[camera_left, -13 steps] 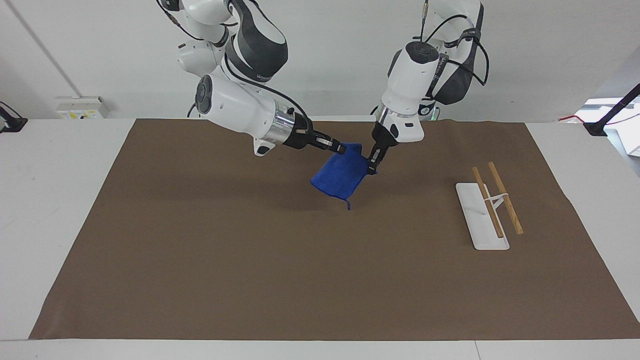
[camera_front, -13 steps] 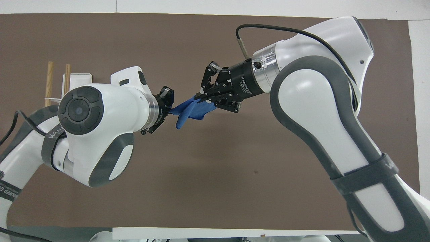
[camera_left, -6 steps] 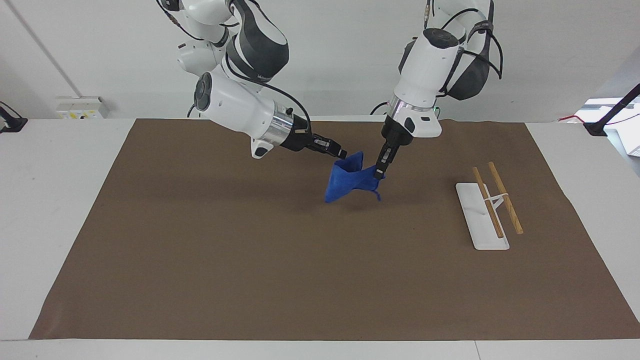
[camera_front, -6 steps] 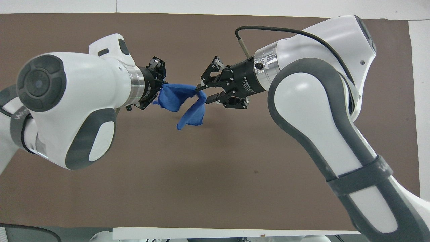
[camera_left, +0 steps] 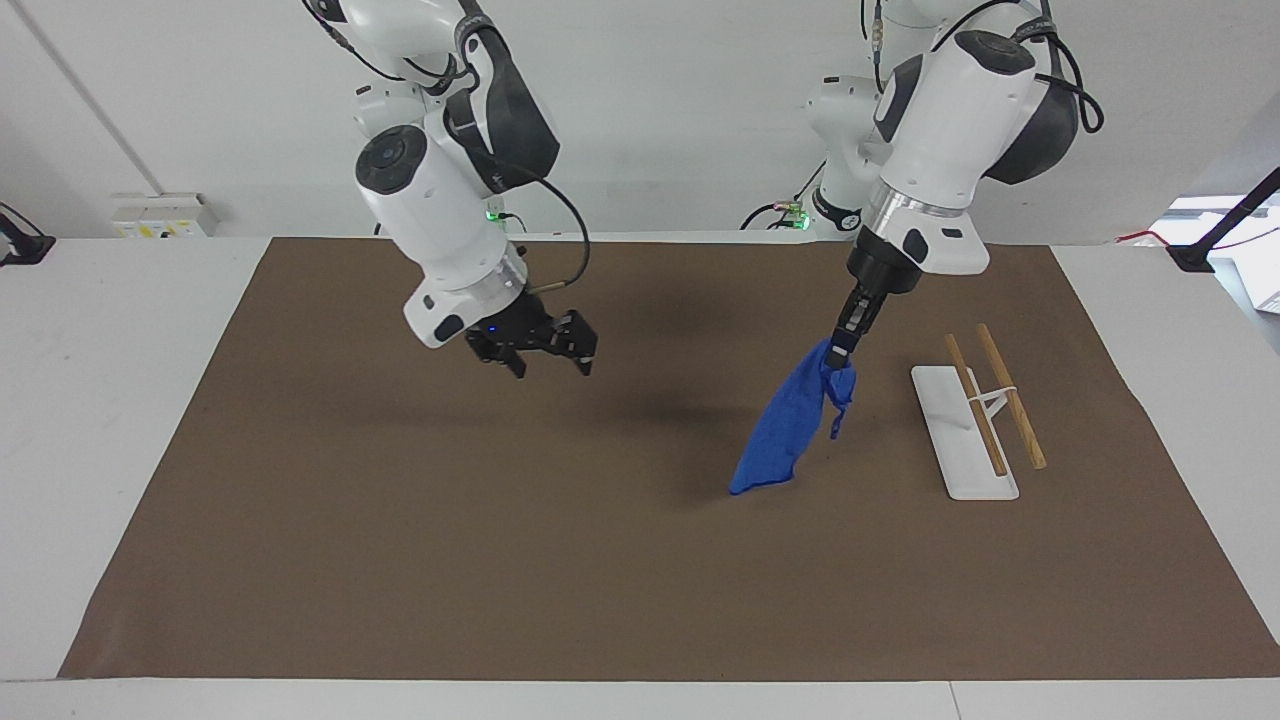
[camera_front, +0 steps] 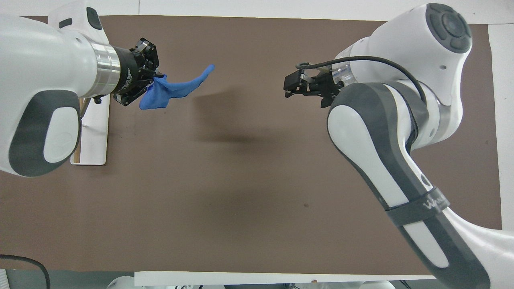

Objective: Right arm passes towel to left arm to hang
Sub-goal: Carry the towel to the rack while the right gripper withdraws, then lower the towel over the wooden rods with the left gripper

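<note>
The towel [camera_left: 790, 425] (bright blue) hangs bunched from the left end effector [camera_left: 838, 352].

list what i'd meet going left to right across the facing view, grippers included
right gripper, open over the mat → towel, hanging from the left gripper → rack's white base → its two wooden rods

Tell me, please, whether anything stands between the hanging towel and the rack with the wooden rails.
Nothing visible does. The towel hangs from the left gripper over bare mat, just beside the rack. The right gripper is moving away, open, toward the right arm's end.
</note>
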